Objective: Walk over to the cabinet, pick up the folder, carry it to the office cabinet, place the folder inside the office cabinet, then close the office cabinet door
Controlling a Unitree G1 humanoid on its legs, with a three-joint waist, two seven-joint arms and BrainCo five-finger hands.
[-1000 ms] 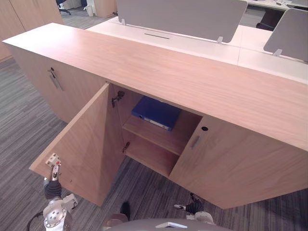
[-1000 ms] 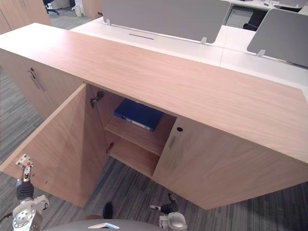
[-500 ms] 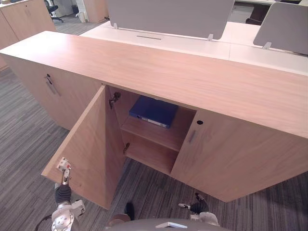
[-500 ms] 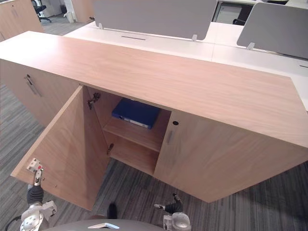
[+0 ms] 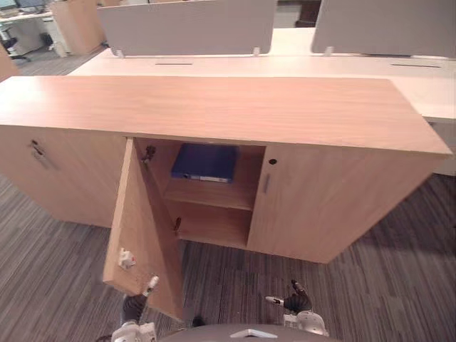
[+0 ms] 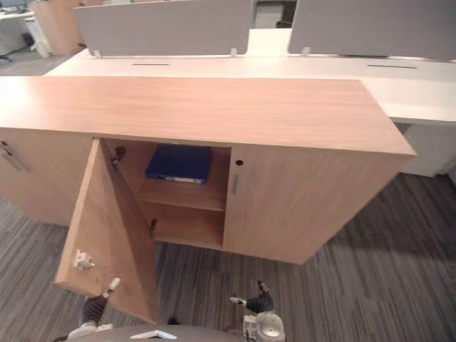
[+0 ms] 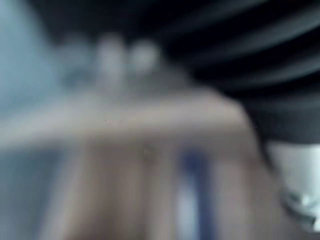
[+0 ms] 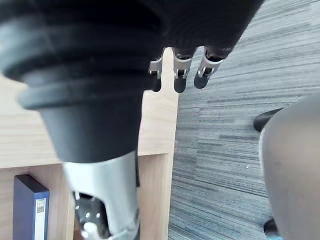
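Note:
The blue folder (image 5: pixel 205 162) lies flat on the upper shelf inside the open wooden cabinet (image 5: pixel 214 107); it also shows in the right wrist view as a blue folder (image 8: pixel 30 210). The cabinet door (image 5: pixel 139 228) stands swung out towards me, a small white latch on its inner face. My left hand (image 5: pixel 135 306) hangs low beside the door's bottom corner. My right hand (image 5: pixel 292 303) hangs low in front of the closed right door (image 5: pixel 335 199), open and empty, its fingers (image 8: pixel 177 75) relaxed over the carpet.
A lower shelf sits under the folder. A closed door with a handle (image 5: pixel 37 151) is on the left. White desks with grey partition screens (image 5: pixel 185 25) stand behind the cabinet. Grey striped carpet (image 5: pixel 399 263) lies in front and to the right.
The whole picture has shifted: the camera has moved right and back, so the cabinet is now seen head-on. The folder stays on its shelf. Both hands remain low.

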